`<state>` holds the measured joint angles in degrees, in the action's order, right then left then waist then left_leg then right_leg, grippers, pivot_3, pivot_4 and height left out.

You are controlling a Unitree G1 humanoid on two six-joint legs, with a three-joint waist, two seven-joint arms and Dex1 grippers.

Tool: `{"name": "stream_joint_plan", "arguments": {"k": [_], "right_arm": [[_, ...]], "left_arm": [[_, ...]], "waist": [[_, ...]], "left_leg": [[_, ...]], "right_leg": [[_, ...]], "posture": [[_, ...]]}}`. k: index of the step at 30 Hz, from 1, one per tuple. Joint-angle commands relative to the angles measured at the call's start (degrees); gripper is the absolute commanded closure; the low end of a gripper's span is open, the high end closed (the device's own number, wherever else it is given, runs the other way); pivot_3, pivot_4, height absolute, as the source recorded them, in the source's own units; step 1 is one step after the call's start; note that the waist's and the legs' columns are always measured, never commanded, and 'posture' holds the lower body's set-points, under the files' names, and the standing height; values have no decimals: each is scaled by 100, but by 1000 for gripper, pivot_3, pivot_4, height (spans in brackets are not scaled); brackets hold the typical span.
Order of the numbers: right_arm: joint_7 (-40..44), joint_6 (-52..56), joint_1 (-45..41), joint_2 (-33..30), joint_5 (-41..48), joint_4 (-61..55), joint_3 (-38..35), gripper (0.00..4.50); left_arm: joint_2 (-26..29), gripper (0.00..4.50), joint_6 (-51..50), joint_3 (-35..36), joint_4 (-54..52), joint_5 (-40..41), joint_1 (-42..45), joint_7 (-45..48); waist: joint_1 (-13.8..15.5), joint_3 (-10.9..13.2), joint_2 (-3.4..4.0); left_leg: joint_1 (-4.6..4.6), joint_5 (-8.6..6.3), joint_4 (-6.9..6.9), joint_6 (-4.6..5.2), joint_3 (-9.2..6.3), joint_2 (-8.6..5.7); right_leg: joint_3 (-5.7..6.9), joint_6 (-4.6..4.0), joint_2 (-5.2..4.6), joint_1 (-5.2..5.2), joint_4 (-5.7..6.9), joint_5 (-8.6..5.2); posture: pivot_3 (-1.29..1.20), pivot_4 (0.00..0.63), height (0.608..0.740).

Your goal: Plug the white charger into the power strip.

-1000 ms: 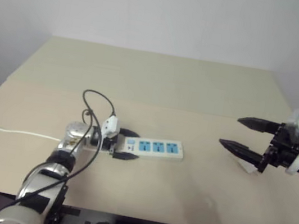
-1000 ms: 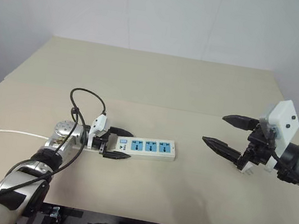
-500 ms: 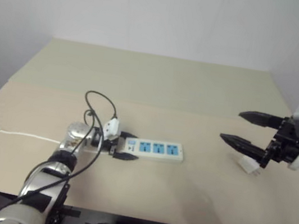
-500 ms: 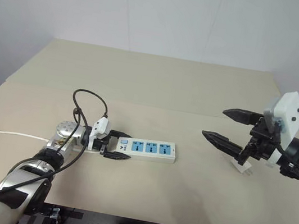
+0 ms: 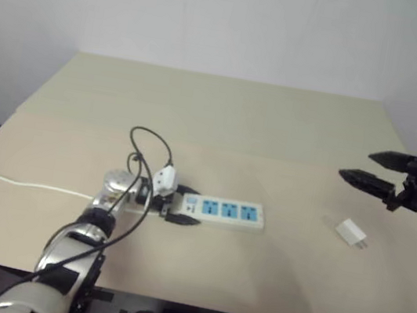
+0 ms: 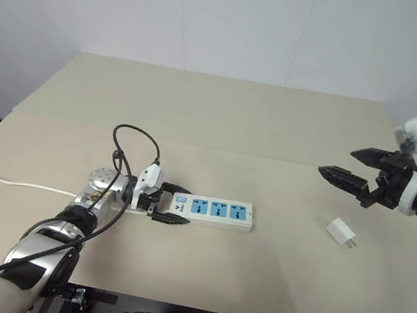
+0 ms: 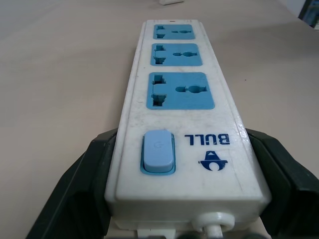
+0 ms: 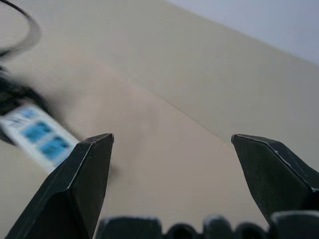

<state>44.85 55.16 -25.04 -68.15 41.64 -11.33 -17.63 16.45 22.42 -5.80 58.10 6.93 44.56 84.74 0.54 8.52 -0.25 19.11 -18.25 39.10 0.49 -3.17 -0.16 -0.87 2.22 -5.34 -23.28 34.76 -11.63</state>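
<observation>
The power strip (image 5: 230, 212) lies flat on the tan table (image 5: 223, 111), its three blue sockets facing up. My left gripper (image 5: 177, 207) is shut on its switch end, and in the left wrist view the black fingers (image 7: 75, 189) press both sides of the strip (image 7: 179, 94) beside the blue switch. The white charger (image 5: 351, 232) lies loose on the table, far to the right of the strip. My right gripper (image 5: 356, 166) hovers open above and behind the charger, pointing left, with nothing between its fingers (image 8: 89, 169).
A thin white cord (image 5: 22, 183) runs from the strip's end off the table's left edge. A black cable (image 5: 150, 151) loops up over my left wrist. Bare tabletop separates the strip from the charger.
My left gripper has shut on the strip's switch end. My right gripper has drawn back to the right, leaving the charger uncovered on the table.
</observation>
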Motion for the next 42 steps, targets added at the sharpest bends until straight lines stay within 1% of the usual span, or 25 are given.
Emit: {"name": "stream_joint_plan", "arguments": {"k": [1,3,5,8,12,15,20,26,31,42], "right_arm": [[164,660,-876,-469,-507,658,1037,0],[379,946,-1597,-534,-956,1160,1883,0],[793,1080,-2241,-548,-1410,1651,2691,0],[1447,1096,-3004,-439,-1991,2310,3614,0],[2181,759,-3595,-165,-2731,3029,4465,0],[2606,435,-3750,63,-3224,3510,4895,0],[3082,-107,-3615,304,-3836,3927,5262,0],[3337,-446,-3497,618,-4284,4257,5239,0],[3324,-723,-3376,861,-4562,4607,5179,0],[3148,-1171,-3194,1315,-4877,4978,4935,0]], "left_arm": [[-224,1207,-20,-118,-83,-82,106,-46],[-324,1207,3,-164,-80,-135,86,-127],[-385,1207,9,-192,-77,-176,52,-190],[-428,1207,-1,-212,-93,-214,8,-255],[-437,1207,-39,-217,-155,-214,-56,-304],[-409,1207,-75,-216,-235,-197,-110,-309],[-329,1207,-136,-211,-390,-184,-207,-330],[-230,1207,-244,-208,-675,-150,-405,-399],[-162,1207,-346,-223,-885,-123,-531,-454],[-28,1207,-467,-243,-1115,-117,-643,-518]], "waist": [[-1,-1,2],[-26,-2,5],[-25,-3,7],[-22,-6,11],[-20,-7,13],[-16,-7,14],[-25,-8,16],[-91,-12,22],[-136,-13,23],[-154,-15,26]], "left_leg": [[4,0,0,0,3,-1],[11,0,2,1,5,0],[12,0,1,1,9,-1],[17,0,-1,1,6,0],[21,0,1,-1,7,-2],[20,0,2,-1,7,-2],[25,1,4,-3,9,-4],[27,4,3,-7,12,-4],[27,4,3,-8,13,-4],[26,5,3,-9,16,-3]], "right_leg": [[-2,0,-2,-6,0,0],[-3,0,-2,-15,-2,0],[-7,0,-3,-22,-11,0],[-4,0,-1,-30,-31,0],[-4,1,-4,-33,-31,0],[-4,1,-3,-33,-29,1],[-4,2,-5,-44,8,1],[-8,2,-4,-58,19,1],[-10,1,-4,-59,20,1],[-13,0,-1,-65,23,1]], "posture": [[0,150,740],[0,150,740],[0,150,740],[0,150,740],[0,150,740],[0,150,740],[0,150,740],[0,150,740],[0,150,740],[0,150,740]]}}
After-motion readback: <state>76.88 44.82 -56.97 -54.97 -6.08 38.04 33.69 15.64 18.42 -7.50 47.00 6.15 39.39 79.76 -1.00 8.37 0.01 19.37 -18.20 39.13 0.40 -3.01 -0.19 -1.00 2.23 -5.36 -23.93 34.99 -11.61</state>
